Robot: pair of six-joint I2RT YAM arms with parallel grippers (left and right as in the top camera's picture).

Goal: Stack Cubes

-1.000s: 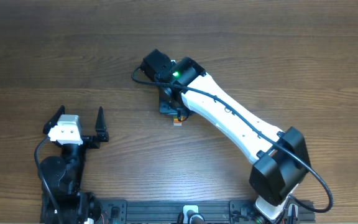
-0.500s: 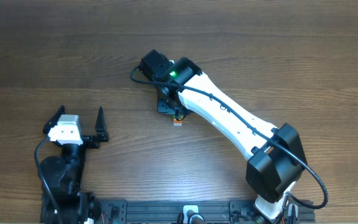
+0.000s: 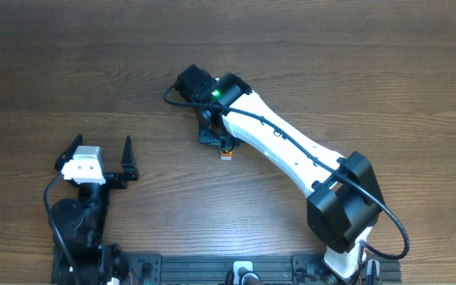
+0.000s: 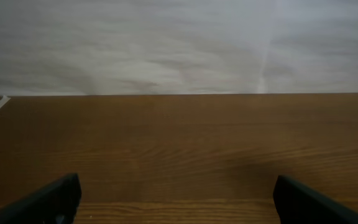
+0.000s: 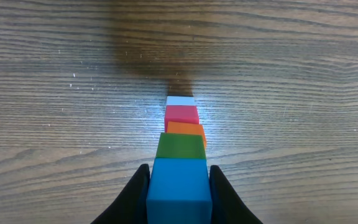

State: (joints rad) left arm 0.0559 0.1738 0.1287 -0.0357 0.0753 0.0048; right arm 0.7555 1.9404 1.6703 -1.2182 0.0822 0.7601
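Stacking state: a five-cube column stands on the tabletop [image 5: 55,74]; from the top down it is blue cube [image 5: 179,185], green cube [image 5: 180,147], orange cube [image 5: 185,129], red cube [image 5: 181,114], and pale cube [image 5: 179,100] at the base.
Right hand: the right hand [image 5: 179,171] is over the column, fingers pressed against two opposite sides of the blue cube, which appears seated on the green cube.
Left hand: the left hand [image 3: 101,142] is spread wide with nothing in it, parked near its own base, well apart from the column.
Risk, release: if one finger drags on opening, the blue cube could be pulled sideways and the tall, narrow column could tip.
Risk, alignment: the orange cube looks slightly off-line under the green cube, so any downward push or sideways nudge may shear the column there.
Risk, retreat: a withdrawal that is not straight up could clip the top cube.
Right wrist view: gives colour order, grip and alignment.
Top view: the arm covers most of the column, but both arms' placement is plain.
Left wrist view: bare tabletop and a wall beyond.
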